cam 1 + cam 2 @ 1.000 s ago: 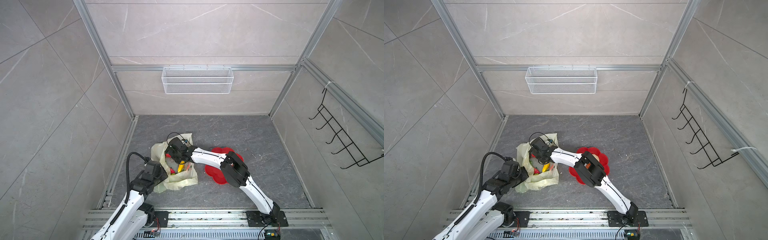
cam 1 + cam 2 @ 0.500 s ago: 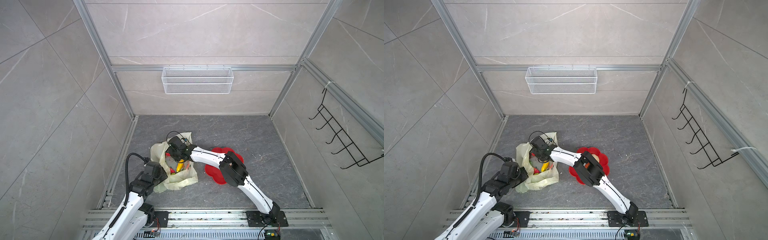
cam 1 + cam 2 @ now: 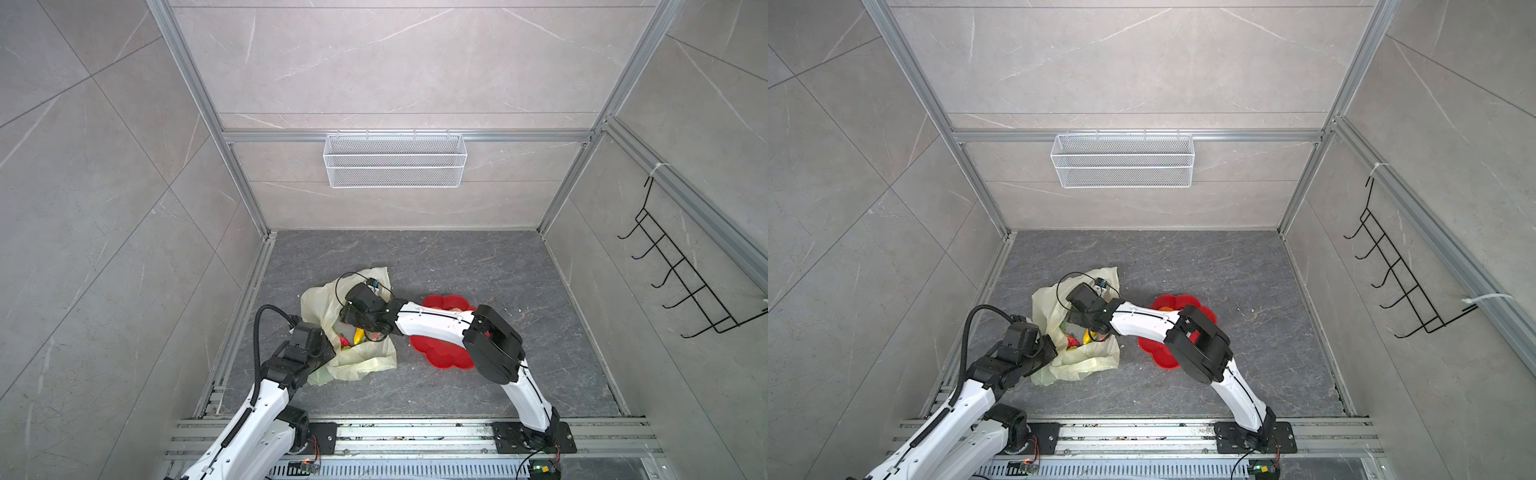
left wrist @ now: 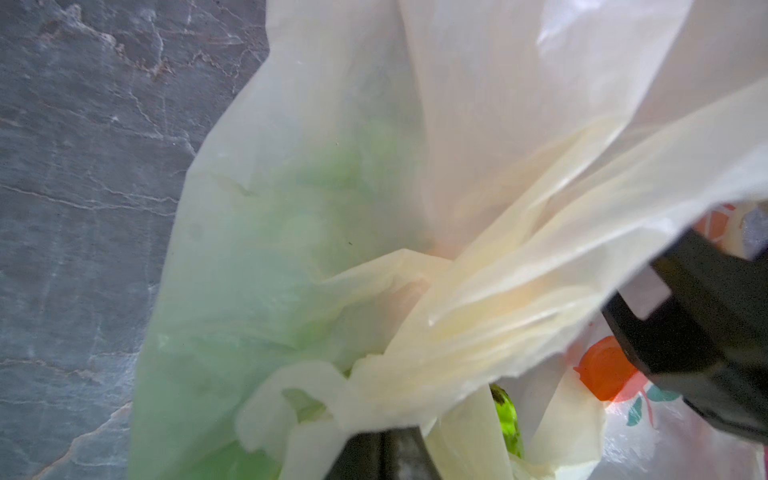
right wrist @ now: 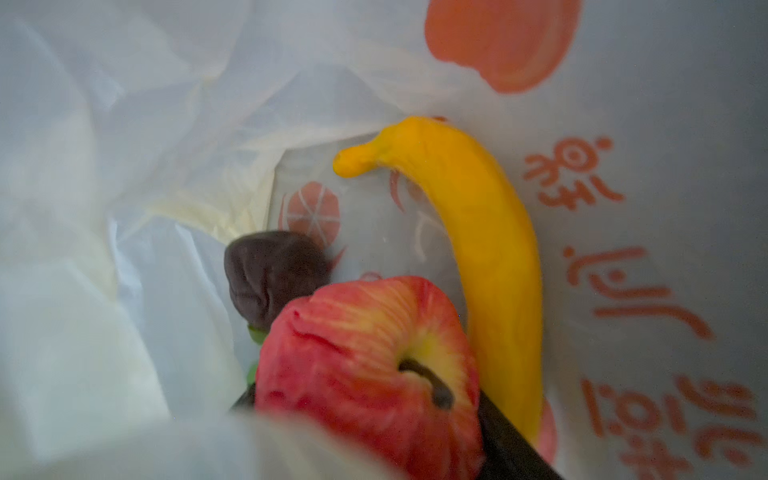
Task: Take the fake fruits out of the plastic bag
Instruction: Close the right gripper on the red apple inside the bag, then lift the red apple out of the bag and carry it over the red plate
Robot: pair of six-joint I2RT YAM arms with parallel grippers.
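A: Where did my jaws stand?
B: Your left gripper (image 4: 382, 449) was clenched on the plastic bag (image 3: 361, 365). Your right gripper (image 5: 374, 426) sat inside it, jaws flanking the red apple (image 5: 357, 357). I couldn't tell whether they pinched it. The banana (image 5: 490, 249) and the dark brown fruit (image 5: 270, 274) lay beside.

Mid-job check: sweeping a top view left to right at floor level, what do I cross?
Floor rail → bag → red plate → hook rack on the side wall.
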